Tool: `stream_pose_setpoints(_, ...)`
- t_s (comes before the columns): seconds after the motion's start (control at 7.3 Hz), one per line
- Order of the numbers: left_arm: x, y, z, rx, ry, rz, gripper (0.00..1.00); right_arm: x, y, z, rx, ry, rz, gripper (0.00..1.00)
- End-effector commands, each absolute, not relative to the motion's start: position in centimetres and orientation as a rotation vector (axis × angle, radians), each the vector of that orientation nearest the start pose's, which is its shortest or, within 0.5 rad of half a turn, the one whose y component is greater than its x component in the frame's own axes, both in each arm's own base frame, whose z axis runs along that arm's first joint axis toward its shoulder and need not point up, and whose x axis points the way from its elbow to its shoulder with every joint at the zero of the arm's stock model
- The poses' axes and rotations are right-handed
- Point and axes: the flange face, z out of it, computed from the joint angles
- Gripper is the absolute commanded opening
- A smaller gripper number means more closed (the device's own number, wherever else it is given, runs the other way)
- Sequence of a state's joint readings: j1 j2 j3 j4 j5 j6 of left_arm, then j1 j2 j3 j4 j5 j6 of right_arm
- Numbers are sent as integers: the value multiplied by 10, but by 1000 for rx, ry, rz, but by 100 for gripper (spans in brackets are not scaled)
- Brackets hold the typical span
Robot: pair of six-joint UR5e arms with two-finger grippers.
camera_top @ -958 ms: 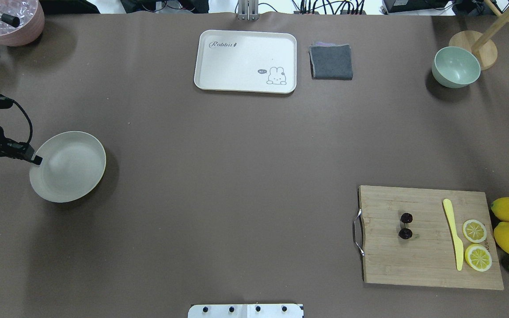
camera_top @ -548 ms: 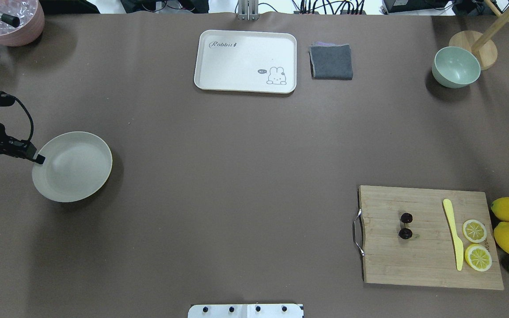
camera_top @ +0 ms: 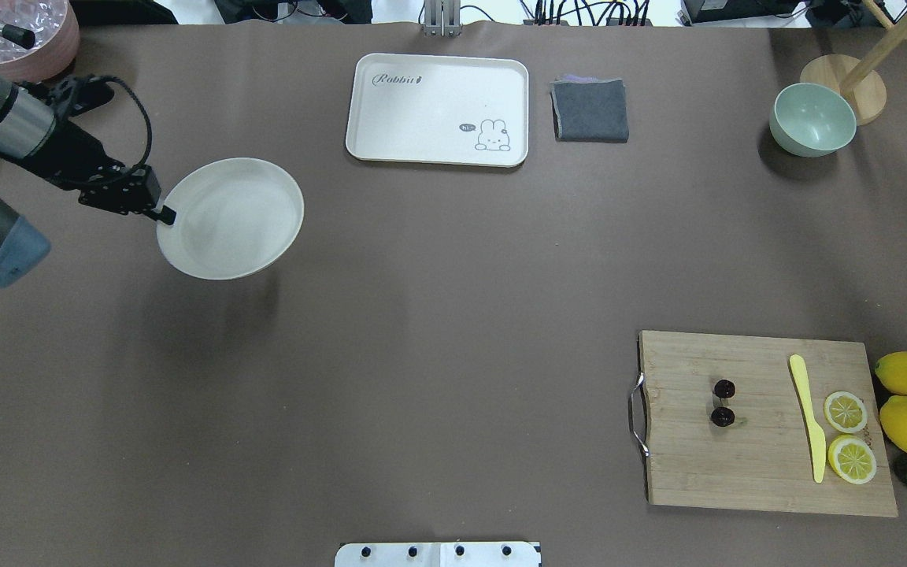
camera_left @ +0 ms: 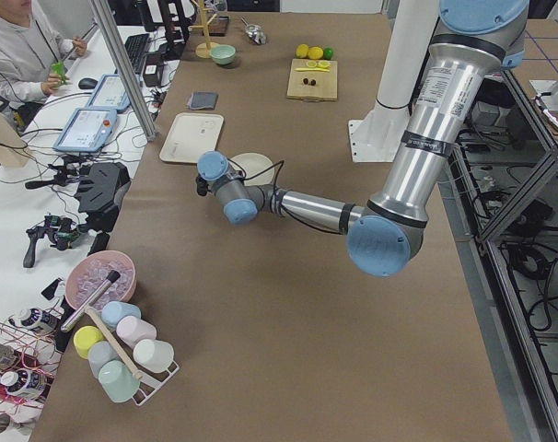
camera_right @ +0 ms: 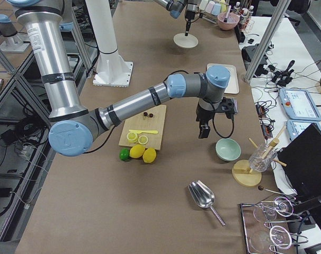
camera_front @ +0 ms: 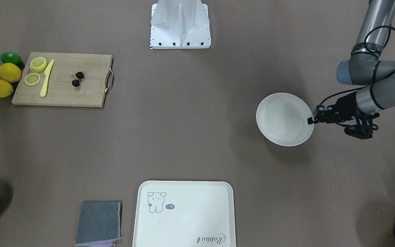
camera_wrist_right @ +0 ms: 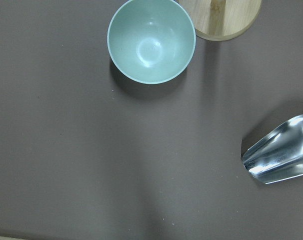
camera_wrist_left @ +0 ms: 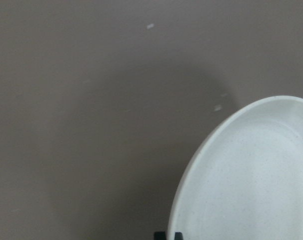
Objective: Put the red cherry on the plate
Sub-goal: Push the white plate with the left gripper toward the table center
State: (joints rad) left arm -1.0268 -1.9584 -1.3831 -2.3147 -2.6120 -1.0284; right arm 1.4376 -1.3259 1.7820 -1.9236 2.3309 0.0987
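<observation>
left fingers: clamped on the rim of the plate, on the side facing the surface's left end. Pinching only the lip kept the dish's middle free.

plate: sat toward the left end of the surface. I'd say it was held off it, since its shadow fell clear of it in the overhead view. Nothing was in it.

why hold it that way: my guess is the plate was being carried toward the fruit, so the cherry would need only a short hop.

red cherry: the pair lay on the cutting board, by the robot-side edge toward the right end. They were well apart from the plate, with nothing touching them.

right fingers: hung over the right end, above the bare patch between the green bowl and the metal scoop. Only the side camera caught them, so I couldn't tell if they were apart or together.

progress: early, cherry not picked up yet.

worry: a one-sided rim pinch could have let the plate tilt or slip. Those tiny glossy cherries looked fiddly, and the stems were probably the better thing to grab.
</observation>
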Motion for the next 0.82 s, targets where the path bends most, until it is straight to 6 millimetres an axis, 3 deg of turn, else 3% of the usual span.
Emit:
stream_pose_setpoints(0.0, 334, -582, 348, -118, 1312, 35, 0, -23, -567, 459, 16, -771, -59, 100)
stream_pose_setpoints(0.41, 396, -577, 277, -109, 1284, -16, 0, -35, -569, 456, 7, -770, -65, 100)
stream_pose_setpoints(0.68, 455, -548, 276, -69, 1221, -22, 0, -36, -569, 452, 8, -774, -56, 100)
